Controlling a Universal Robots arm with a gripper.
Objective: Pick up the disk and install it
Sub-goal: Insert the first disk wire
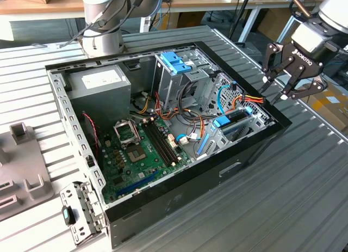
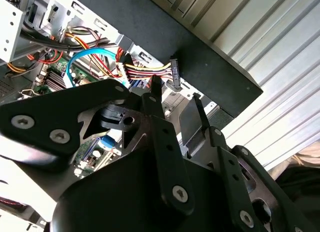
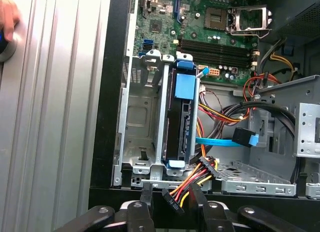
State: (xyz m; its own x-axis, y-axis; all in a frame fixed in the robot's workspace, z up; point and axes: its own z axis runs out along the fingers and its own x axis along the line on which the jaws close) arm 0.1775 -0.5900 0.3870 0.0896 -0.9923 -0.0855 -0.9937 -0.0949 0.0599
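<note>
Disk (image 3: 181, 117): seated on edge in one slot of the metal drive cage (image 3: 135, 117) at the corner of the open computer case (image 1: 163, 206), blue carrier rails showing at both ends and a blue tab on its upper face. In the exterior view the same disk (image 1: 232, 123) sits low in the case on that view's right side, just inside the black wall. The neighbouring slot of the cage stands bare in the first wrist view.

My pincer (image 1: 291, 72): hanging outside the case, off its corner on the exterior view's right, above the ribbed metal table (image 1: 283, 197); its fingers (image 1: 270, 72) spread apart and gripping nothing. It is apart from the disk, with the case wall between.

Cable bundle (image 3: 192, 179): red, yellow and black wires ending in a black connector, lying over the cage edge just beside the disk's near end. Light-blue flat cable (image 3: 220, 141): running across the bay beside the disk.

Motherboard (image 1: 141, 148): flat on the case floor, memory slots and an open processor socket visible. Grey power-supply box (image 1: 100, 83): at the far corner. Tall blue latch (image 1: 177, 62): atop the upper metal bay.

Person's hand (image 3: 7, 19): at the table's edge in the first wrist view, well apart from the case.
</note>
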